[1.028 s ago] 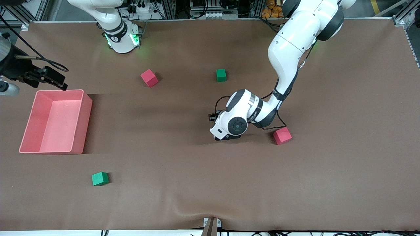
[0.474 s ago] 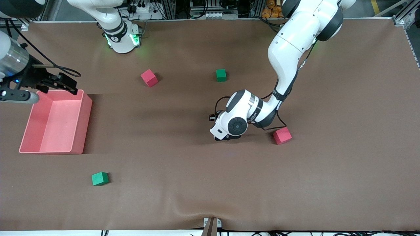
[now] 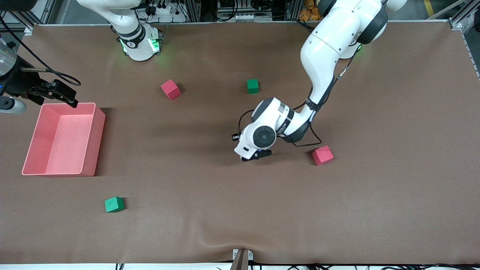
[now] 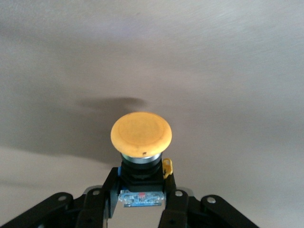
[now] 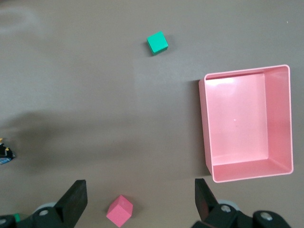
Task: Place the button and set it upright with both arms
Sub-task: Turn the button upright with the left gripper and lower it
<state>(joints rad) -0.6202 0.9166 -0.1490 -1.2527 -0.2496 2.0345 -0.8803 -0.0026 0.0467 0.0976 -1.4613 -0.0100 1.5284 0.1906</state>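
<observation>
Since earlier frame, left arm shifted slightly toward right arm's end. Left tool (image 4: 141, 209) clamps button (image 4: 141, 134) by black body, orange cap clear, over mid-table (image 3: 240, 210). You: lower slowly, body square to brown cloth, then release. Right tool (image 5: 140, 202) spread wide, empty, waits above pink bin (image 3: 62, 138).

surface: brown table mat (image 3: 210, 210) | top edge: aluminium frame rails (image 3: 463, 17), cables | light: even
</observation>
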